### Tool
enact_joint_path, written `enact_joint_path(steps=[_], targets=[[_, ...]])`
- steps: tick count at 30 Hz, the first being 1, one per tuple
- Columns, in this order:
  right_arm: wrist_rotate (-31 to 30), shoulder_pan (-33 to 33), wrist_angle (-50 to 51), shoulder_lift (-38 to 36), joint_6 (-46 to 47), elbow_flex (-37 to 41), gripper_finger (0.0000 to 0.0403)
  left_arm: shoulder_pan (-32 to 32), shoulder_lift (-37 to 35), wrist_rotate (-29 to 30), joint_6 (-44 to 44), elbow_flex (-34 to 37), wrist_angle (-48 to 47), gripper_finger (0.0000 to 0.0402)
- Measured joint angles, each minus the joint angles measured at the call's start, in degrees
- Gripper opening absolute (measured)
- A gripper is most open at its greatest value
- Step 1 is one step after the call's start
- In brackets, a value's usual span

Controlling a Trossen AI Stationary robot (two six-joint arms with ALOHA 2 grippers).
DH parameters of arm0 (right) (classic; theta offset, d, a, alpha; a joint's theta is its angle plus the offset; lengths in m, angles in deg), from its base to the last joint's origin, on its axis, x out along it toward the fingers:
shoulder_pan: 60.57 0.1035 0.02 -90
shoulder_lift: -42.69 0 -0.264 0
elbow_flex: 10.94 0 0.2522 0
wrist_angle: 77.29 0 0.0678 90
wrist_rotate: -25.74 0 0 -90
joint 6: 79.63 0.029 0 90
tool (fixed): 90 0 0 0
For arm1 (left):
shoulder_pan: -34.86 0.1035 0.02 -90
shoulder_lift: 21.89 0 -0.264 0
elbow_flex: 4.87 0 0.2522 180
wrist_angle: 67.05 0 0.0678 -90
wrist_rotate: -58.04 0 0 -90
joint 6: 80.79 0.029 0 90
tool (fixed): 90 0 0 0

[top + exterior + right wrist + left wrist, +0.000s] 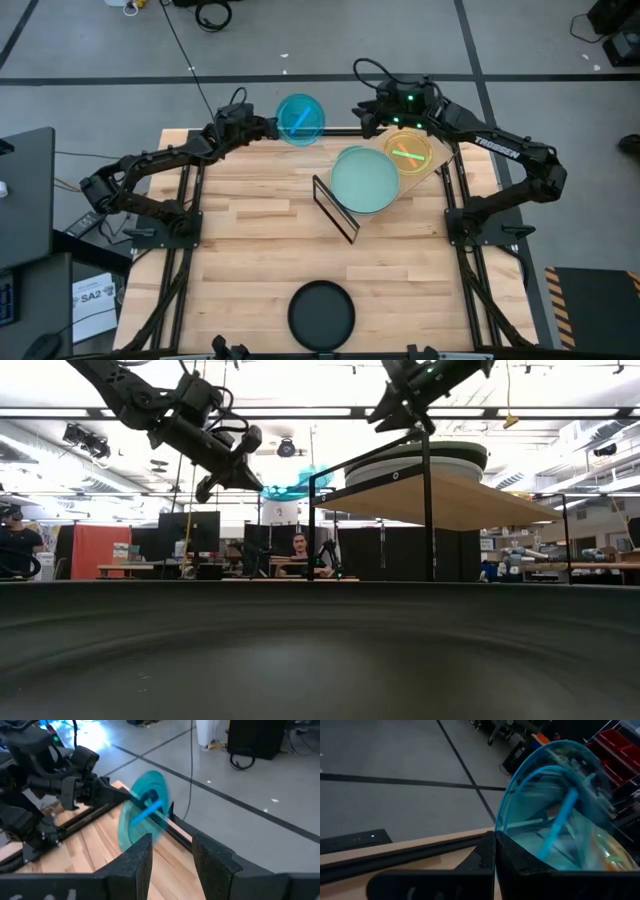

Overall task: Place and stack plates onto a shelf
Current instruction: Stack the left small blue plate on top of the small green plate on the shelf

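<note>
**Teal Plate Held at Far Edge; Shelf Partly Loaded**

The bench (250, 230) carries the shelf (420, 180) at far right, bearing the mint plate (365, 180) and an orange plate (410, 153). The black plate (321, 315) lies at the near edge, well apart. The left gripper (268, 127), arm stretched far, is clamped on the rim of the teal plate (300, 119), held above the far bench edge. Judged light, rigid and slippery: grip the rim. The right gripper (368, 115) hovers nearby, jaws spread, empty.
</note>
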Motion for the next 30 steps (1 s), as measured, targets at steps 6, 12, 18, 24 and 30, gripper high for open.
enact_joint_path(steps=[6, 12, 18, 24, 30], targets=[[0.0, 1.4, -7.9, 6.3, -0.4, 0.0, 0.0145, -0.2, 0.0, 0.0, 0.0, 0.0, 0.7, 0.0004], [-0.2, 1.5, -17.0, 12.6, -0.5, 0.0, 0.0145, -0.2, 0.0, 0.0, 0.0, 0.0, 0.7, 0.0004], [-3.1, 1.5, -21.5, 17.4, -0.6, 0.0, 0.0145, -0.2, 0.0, 0.0, 0.0, 0.0, 0.7, 0.0004], [-4.5, 1.5, -22.7, 19.3, -1.9, 0.0, 0.0145, -0.2, 0.0, 0.0, 0.0, 0.0, 0.7, 0.0004], [-4.5, 1.5, -22.8, 19.3, -2.1, 0.0, 0.0139, -0.3, 0.0, 0.0, 0.0, 0.0, 0.7, 0.0004]])
